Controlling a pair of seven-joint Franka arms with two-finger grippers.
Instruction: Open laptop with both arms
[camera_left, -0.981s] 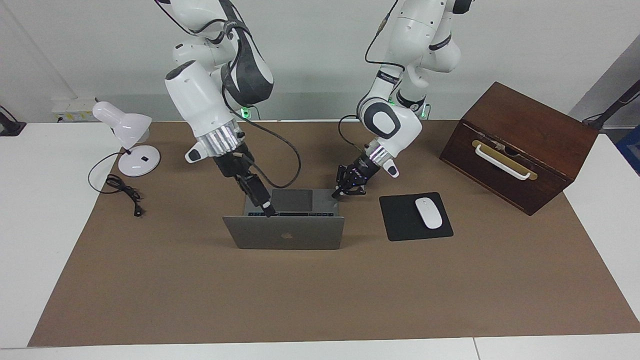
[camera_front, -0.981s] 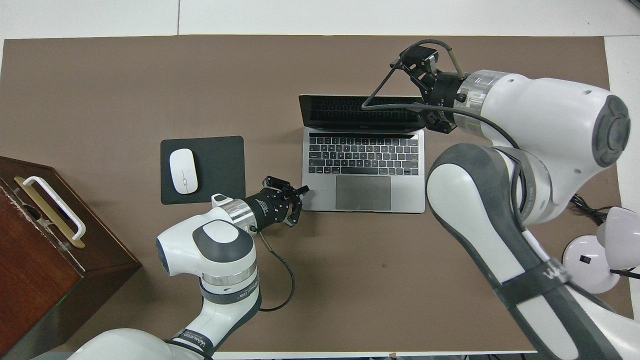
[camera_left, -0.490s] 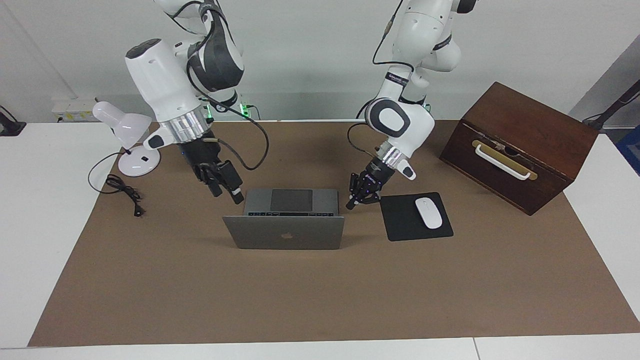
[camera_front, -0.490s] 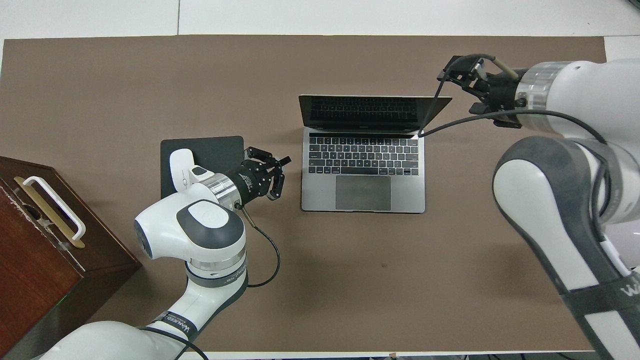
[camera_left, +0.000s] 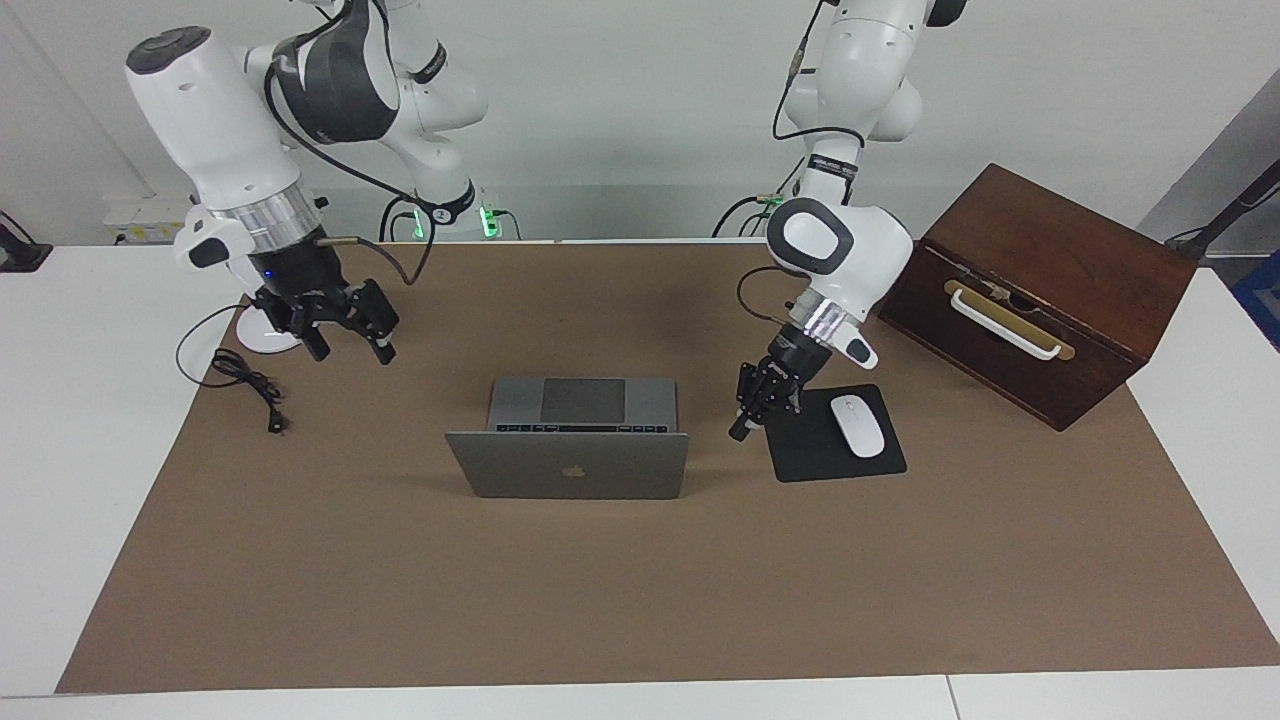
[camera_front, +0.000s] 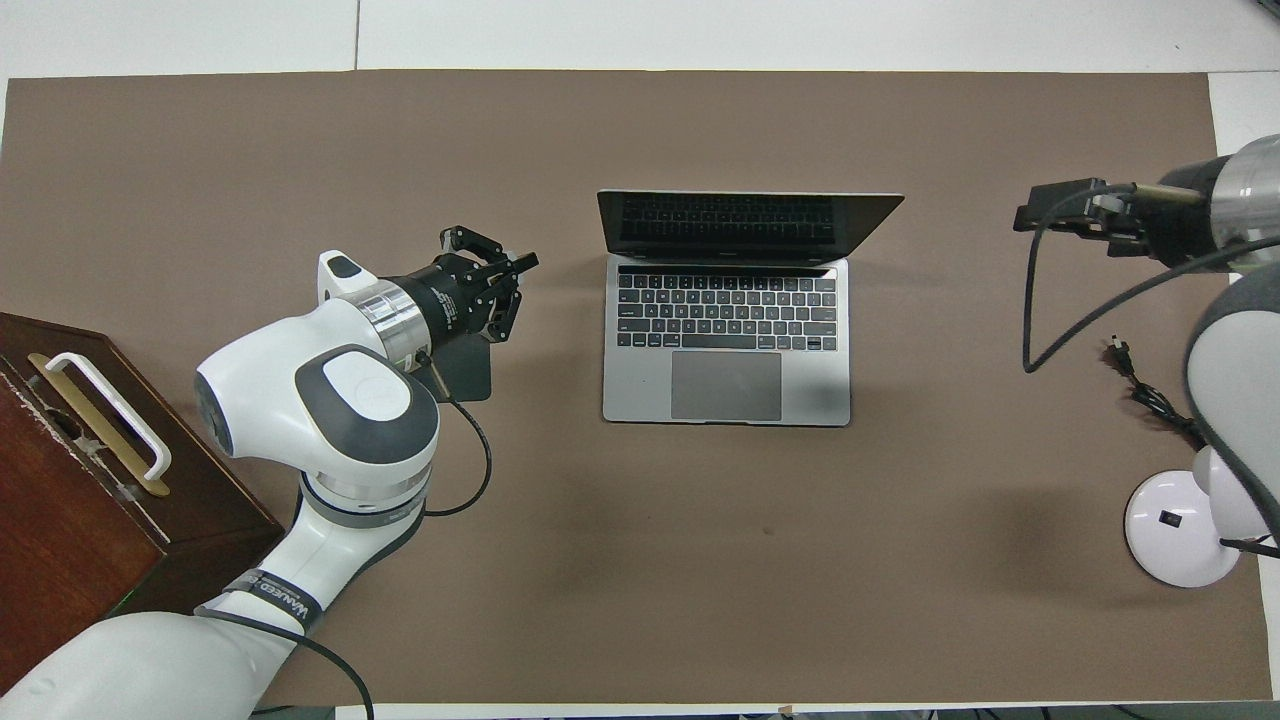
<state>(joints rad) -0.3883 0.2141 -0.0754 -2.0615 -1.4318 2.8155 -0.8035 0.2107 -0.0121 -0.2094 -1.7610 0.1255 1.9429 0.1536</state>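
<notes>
The silver-grey laptop (camera_left: 568, 466) (camera_front: 726, 330) stands open in the middle of the brown mat, its lid upright with the apple logo showing in the facing view. Its keyboard deck (camera_left: 583, 402) lies flat toward the robots. Nothing touches it. My left gripper (camera_left: 740, 430) (camera_front: 522, 266) is shut and holds nothing; it hangs low over the mat between the laptop and the mouse pad. Raised over the mat beside the lamp base, my right gripper (camera_left: 350, 348) (camera_front: 1028, 216) is open and holds nothing, well off the laptop toward the right arm's end.
A black mouse pad (camera_left: 812, 450) with a white mouse (camera_left: 858, 426) lies beside the laptop toward the left arm's end. A dark wooden box (camera_left: 1040, 290) (camera_front: 60, 470) stands past it. A white desk lamp (camera_front: 1180, 530) and its black cable (camera_left: 245, 385) sit at the right arm's end.
Both grippers have drawn away from the laptop: the right one rose and swung out toward the lamp, the left one moved off the deck's corner toward the mouse pad. The laptop stayed open.
</notes>
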